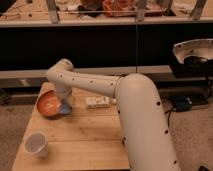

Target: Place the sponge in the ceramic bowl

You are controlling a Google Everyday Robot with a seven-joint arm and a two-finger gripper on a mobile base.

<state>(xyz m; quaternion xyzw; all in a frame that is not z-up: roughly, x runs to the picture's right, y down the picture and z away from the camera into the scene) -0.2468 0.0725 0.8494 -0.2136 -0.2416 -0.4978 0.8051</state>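
Note:
The ceramic bowl, orange-red with a paler speckled inside, sits at the far left of the wooden table. The small light-blue sponge hangs at the bowl's right rim, partly over it. My gripper points down from the white arm's end, directly above the sponge and shut on it. The arm's large white body fills the right side of the view and hides that part of the table.
A white round cup stands near the front left corner. A flat white packet lies right of the bowl. Past the table's far edge is a dark shelf front.

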